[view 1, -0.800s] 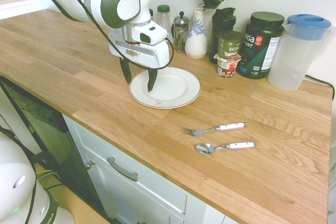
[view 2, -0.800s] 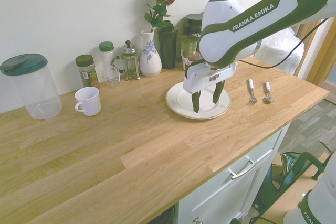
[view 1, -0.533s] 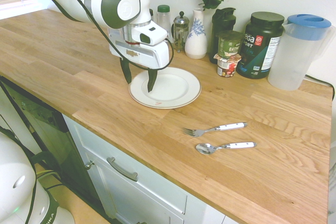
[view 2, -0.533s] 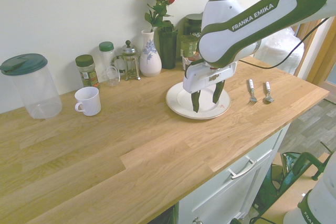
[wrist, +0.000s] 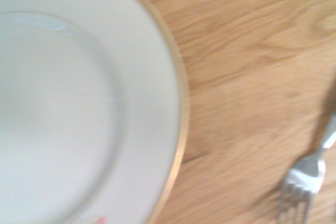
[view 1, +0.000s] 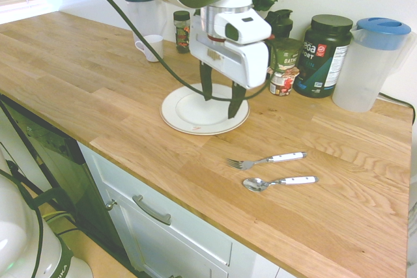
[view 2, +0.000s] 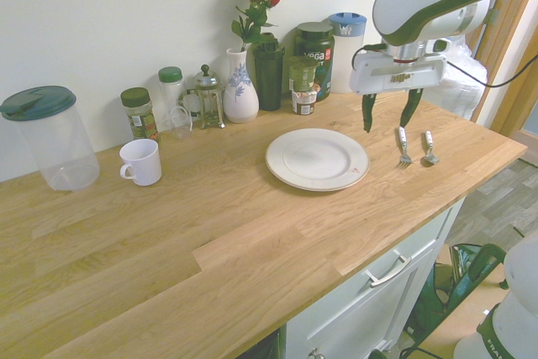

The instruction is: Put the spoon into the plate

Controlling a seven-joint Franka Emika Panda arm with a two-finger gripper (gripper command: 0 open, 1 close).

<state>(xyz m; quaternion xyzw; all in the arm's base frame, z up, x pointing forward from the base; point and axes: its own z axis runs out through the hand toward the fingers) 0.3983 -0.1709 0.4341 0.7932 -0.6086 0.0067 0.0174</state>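
Second exterior view: pincer, fingers apart, shifted from above plate toward fork.

Tableware and containers on the wooden surface

Fork to the right of the plate; mug, vase and blue-lidded pitcher stand toward the back edge.

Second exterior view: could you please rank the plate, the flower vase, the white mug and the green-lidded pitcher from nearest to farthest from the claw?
1. Plate: just left of the claw in this view.
2. Flower vase: farther left, by the wall.
3. White mug: left of the vase.
4. Green-lidded pitcher: far left.
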